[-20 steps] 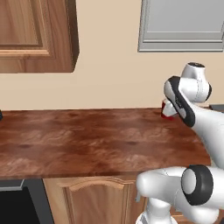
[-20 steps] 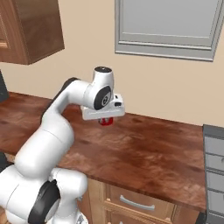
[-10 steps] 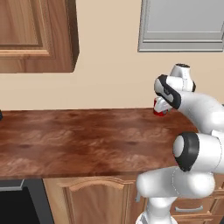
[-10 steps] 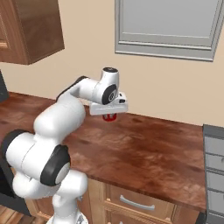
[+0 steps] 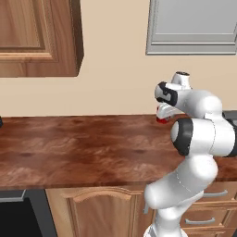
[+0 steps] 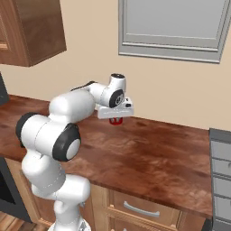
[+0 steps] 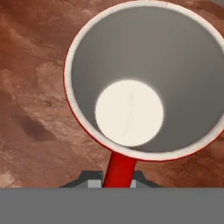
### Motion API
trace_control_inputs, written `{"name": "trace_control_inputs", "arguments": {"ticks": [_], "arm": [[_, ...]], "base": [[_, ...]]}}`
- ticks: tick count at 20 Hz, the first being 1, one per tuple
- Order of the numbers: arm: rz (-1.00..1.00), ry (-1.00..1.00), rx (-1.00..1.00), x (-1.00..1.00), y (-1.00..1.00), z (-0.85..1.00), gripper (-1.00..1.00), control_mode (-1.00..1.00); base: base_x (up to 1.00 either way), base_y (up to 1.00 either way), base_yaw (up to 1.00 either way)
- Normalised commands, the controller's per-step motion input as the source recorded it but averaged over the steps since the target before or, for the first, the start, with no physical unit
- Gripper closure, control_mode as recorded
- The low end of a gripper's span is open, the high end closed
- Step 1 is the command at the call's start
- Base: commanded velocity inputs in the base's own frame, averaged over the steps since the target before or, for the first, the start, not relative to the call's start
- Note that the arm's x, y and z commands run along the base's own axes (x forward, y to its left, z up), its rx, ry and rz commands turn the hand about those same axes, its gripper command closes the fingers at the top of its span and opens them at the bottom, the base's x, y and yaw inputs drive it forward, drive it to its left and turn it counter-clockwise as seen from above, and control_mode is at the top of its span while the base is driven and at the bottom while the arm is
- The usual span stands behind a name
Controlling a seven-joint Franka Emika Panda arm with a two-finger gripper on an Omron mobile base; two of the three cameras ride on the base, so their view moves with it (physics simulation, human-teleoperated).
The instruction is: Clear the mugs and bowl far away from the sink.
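My gripper (image 6: 116, 116) is shut on the handle of a glossy red mug (image 6: 116, 121) and holds it just above the brown wooden counter (image 6: 149, 153), near the back wall. In the left base view the red mug (image 5: 162, 120) peeks out under the hand, left of the arm's elbow. The hand view looks straight down into the mug (image 7: 144, 65): white rim, grey-white inside, pale round bottom, with the gripper (image 7: 115, 179) shut on its red handle. The bowl and the sink are out of view.
The counter (image 5: 83, 148) stretches wide to the left of the arm. A wooden wall cabinet (image 5: 37, 37) hangs at the upper left and a grey window (image 5: 194, 28) sits above the arm. Grey drawers (image 6: 221, 176) stand at the counter's right end.
The arm has swung and folded. The gripper has carried the red mug left in the left base view, closer to the back wall. The grip has not changed.
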Motion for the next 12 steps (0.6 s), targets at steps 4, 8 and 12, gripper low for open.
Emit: {"name": "trace_control_inputs", "arguments": {"ticks": [4,8,12], "arm": [[0.00,0.00,0.00,0.48,0.00,-0.49,1.00,-1.00],[0.00,0.00,0.00,0.45,0.00,-0.45,1.00,-1.00],[0.00,0.00,0.00,0.49,0.00,-0.52,1.00,-1.00]], "base": [[0.00,0.00,0.00],[0.00,0.00,0.00],[0.00,0.00,0.00]]}}
